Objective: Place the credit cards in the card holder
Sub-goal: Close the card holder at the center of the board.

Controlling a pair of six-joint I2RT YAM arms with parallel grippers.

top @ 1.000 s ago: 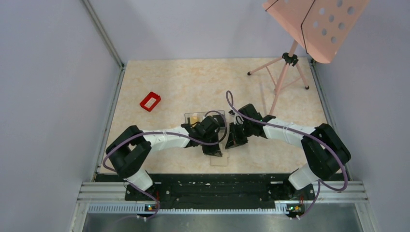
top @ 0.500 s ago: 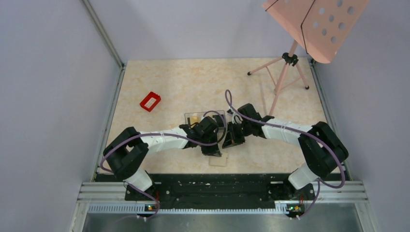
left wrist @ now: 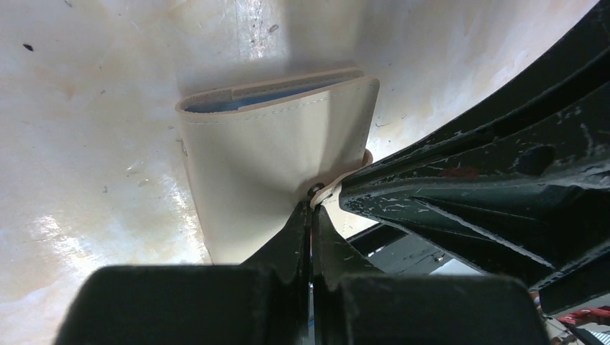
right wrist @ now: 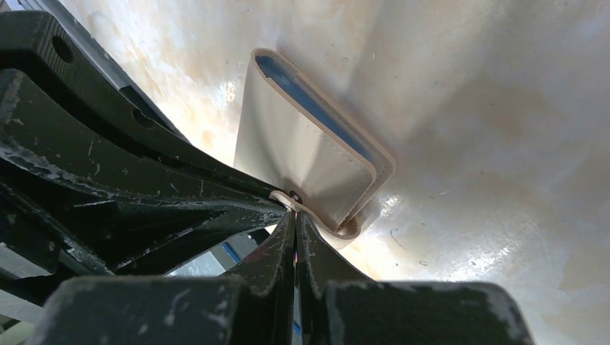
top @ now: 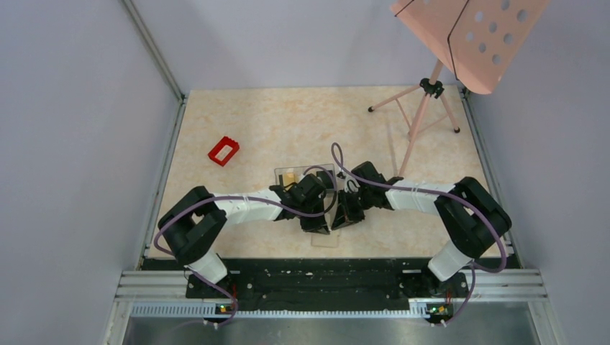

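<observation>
Wallet [left wrist: 273,158], beige-tan bifold with blue lining: lying folded on cream marbled tabletop [top: 288,122] near its front edge, between both arms. Left gripper [left wrist: 311,212]: pinching small snap tab [left wrist: 324,192], fingers pressing fully together. Right gripper [right wrist: 295,215]: pressing on same tab, likewise closed.

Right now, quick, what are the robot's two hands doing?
Left gripper: closed, pinching the card holder.
Right gripper: closed, pressing on the same card holder.
</observation>
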